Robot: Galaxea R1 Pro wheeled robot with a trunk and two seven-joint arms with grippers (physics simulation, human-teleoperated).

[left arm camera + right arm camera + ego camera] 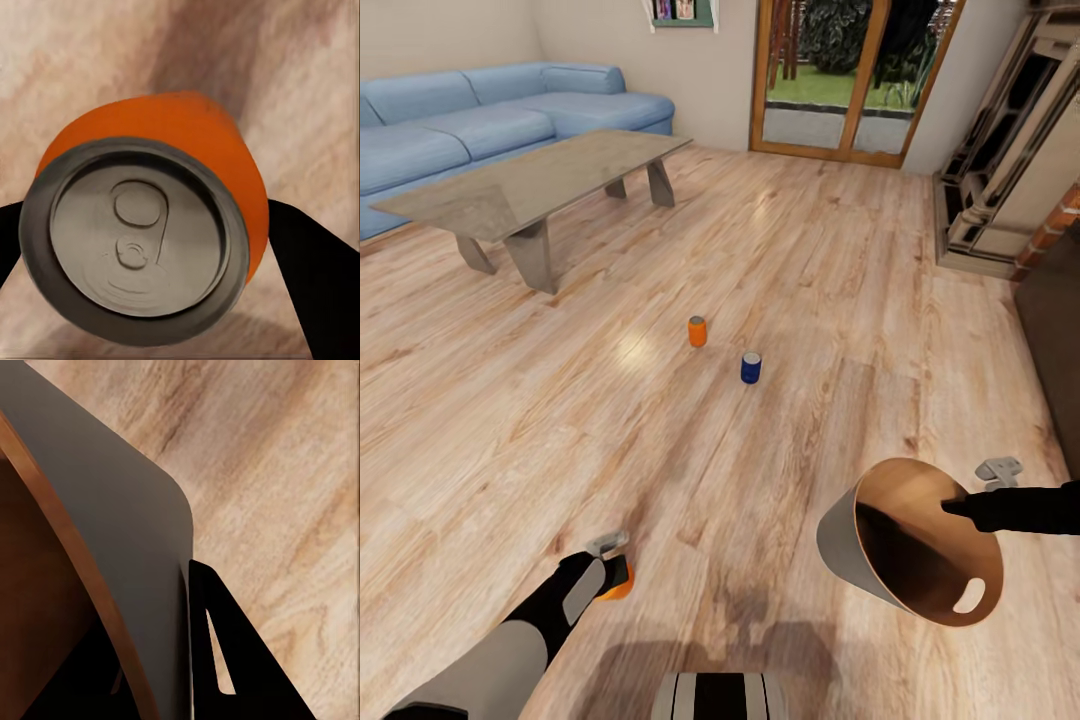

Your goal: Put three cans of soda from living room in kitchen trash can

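An orange soda can [161, 135] with a silver top sits between the black fingers of my left gripper [142, 255], which is shut on it; in the head view this can [620, 582] is low over the wood floor near me. A second orange can [697, 331] and a dark blue can [751, 368] stand upright on the floor ahead, close together. My right gripper [957, 507] is shut on the rim of the trash can [840, 545], held tilted above the floor with its brown inside facing me. One finger [225, 660] lies against its grey outer wall [112, 525].
A grey low table [540, 180] and a blue corner sofa [480, 120] stand at the back left. The wood-framed glass door [850, 80] is straight ahead and the fireplace [1010, 160] is on the right. Open wood floor [780, 260] surrounds the two standing cans.
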